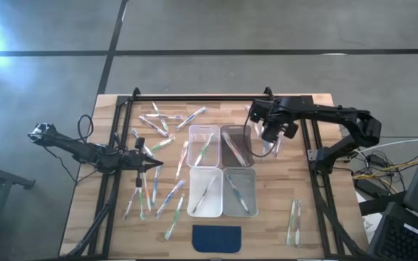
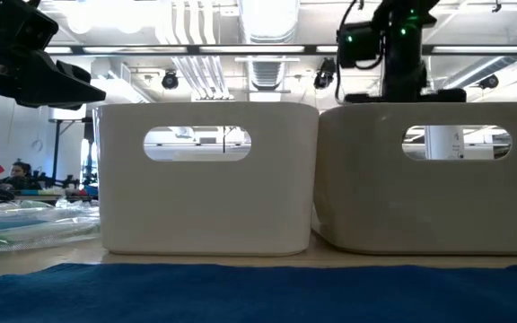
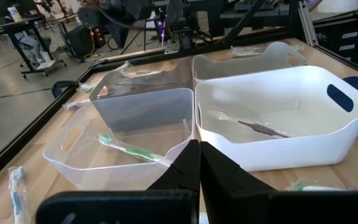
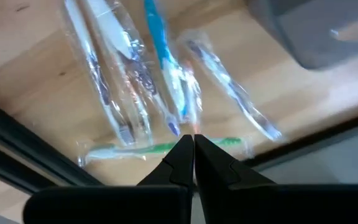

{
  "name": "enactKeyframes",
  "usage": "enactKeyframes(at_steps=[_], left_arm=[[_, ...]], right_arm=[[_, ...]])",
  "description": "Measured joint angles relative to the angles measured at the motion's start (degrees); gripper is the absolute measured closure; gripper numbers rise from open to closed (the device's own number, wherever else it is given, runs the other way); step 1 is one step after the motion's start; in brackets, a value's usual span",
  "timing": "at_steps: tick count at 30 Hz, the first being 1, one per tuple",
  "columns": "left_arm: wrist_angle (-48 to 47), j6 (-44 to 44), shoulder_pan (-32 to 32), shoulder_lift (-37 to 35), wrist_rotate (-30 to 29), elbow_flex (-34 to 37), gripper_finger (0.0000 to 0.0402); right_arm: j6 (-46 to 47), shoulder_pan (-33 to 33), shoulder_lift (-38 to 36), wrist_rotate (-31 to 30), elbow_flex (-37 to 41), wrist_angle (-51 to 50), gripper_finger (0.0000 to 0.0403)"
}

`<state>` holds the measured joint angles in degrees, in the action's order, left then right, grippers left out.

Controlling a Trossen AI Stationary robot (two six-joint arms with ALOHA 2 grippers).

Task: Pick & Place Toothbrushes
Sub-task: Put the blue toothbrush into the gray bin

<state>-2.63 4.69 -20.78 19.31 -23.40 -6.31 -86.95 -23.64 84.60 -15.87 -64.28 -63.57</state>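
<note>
While the right gripper (image 4: 193, 146) hangs clenched and empty above wrapped toothbrushes (image 4: 166, 93) on the counter (image 1: 318, 196) beside the bins (image 1: 222, 171), we advise releasing, straddling one handle; left gripper (image 3: 199, 163) clenched, empty.

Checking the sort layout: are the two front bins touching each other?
Cannot tell: low view shows left bin and right bin meeting near their rims, contact unclear.
</note>
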Motion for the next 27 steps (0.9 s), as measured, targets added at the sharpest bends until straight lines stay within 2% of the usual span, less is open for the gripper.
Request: enactKeyframes(at_steps=[12,27], left_arm=[[0.0,0.0,0.0,0.0,0.0,0.0,0.0396],[0.0,0.0,0.0,0.0,0.0,0.0,0.0396]], right_arm=[[1.0,-0.4,0.0,1.6,7.6,7.4,0.0387],[0.6,-0.4,0.0,2.5,14.2,20.6,0.0279]])
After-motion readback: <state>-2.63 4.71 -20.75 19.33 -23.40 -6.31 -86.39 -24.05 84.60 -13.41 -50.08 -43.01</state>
